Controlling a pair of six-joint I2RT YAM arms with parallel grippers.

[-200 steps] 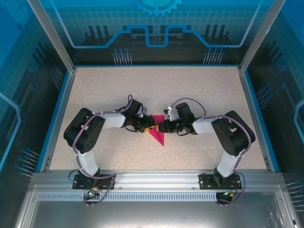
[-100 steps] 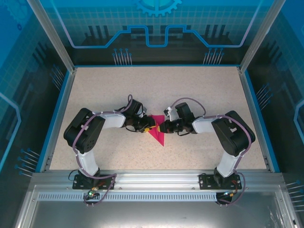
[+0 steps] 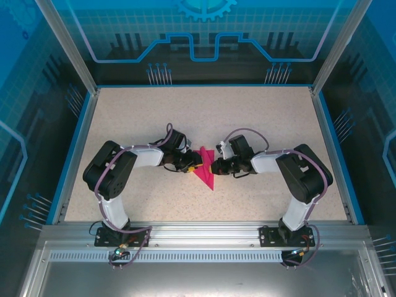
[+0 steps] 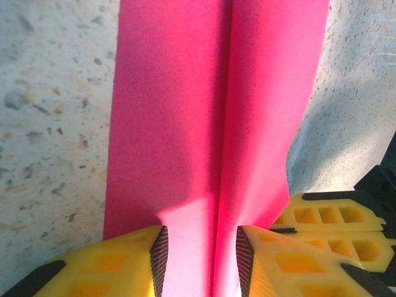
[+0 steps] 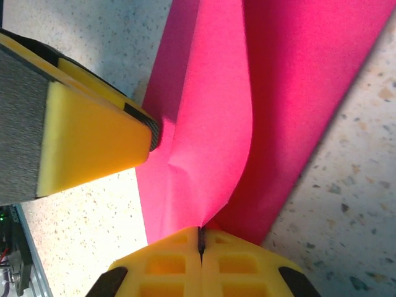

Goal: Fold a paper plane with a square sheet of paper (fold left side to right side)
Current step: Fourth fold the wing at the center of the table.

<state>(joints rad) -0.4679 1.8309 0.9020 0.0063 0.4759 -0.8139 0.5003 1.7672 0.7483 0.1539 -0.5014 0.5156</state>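
Observation:
The magenta-pink paper (image 3: 205,171) lies mid-table, folded into a pointed shape whose tip faces the near edge. A centre crease (image 4: 224,124) runs along it. My left gripper (image 3: 195,167) is at its left edge, and my left gripper (image 4: 199,260) is open, its fingers (image 4: 158,253) standing either side of the crease. My right gripper (image 3: 214,166) meets the paper from the right. In the right wrist view my right gripper (image 5: 200,238) is shut on a raised flap of the paper (image 5: 210,130), which curls upward from the jaws.
The speckled beige table (image 3: 260,117) is bordered by a blue rim and glass walls. The two grippers nearly touch over the paper: a left finger (image 5: 93,145) shows in the right wrist view, and the right fingers (image 4: 328,226) in the left wrist view.
The right gripper has shifted very slightly at the paper's right edge. The left arm and the paper's place on the table look the same.

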